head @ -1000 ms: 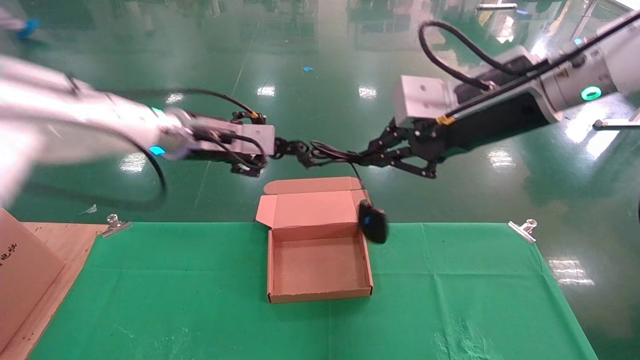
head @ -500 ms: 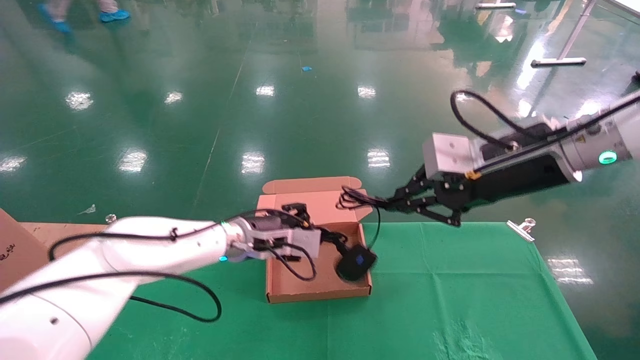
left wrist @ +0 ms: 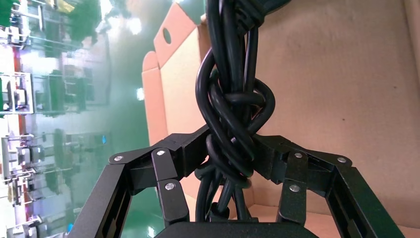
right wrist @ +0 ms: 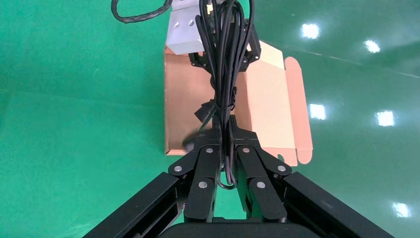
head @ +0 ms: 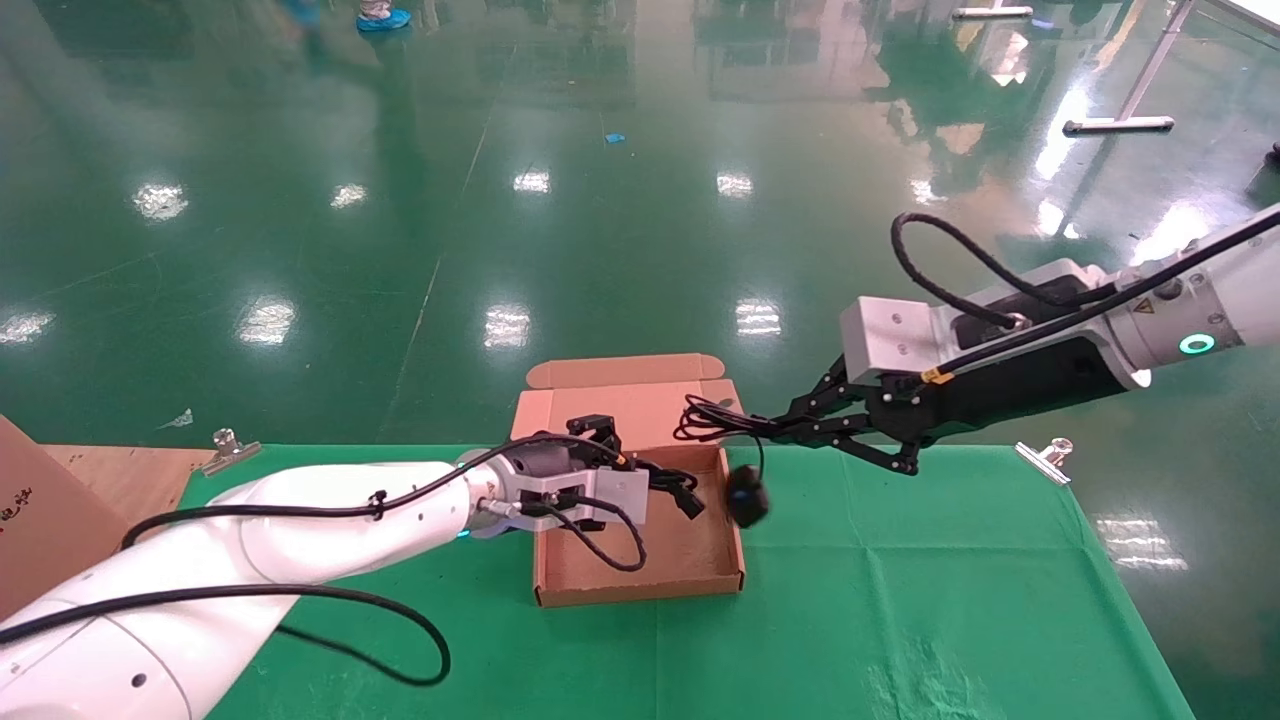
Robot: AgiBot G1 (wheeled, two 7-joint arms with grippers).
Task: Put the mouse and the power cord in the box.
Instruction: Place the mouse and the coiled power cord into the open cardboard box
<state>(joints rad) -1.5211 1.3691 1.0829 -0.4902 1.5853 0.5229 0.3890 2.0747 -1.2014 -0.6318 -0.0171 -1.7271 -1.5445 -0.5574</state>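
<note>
**Both arms loaded over the box**

Now the mouse (head: 748, 496) hangs in the air on its thin cable, just beside the right wall of the box (head: 640, 585), apart from the green cloth (head: 900, 600) below. Its bundled cable is pinched between the closed fingers of the right gripper (head: 768, 425), which hovers beyond the box's far right corner. The power cord (left wrist: 233, 124), a knotted black bundle, is clamped in the left gripper (head: 668, 478), reaching over the open box with the plug end (head: 688, 502) dangling inside, above the cardboard floor. The lid (head: 620, 395) stands open at the far side. A metal clip (head: 1045, 455) pins the cloth's far right corner.
</note>
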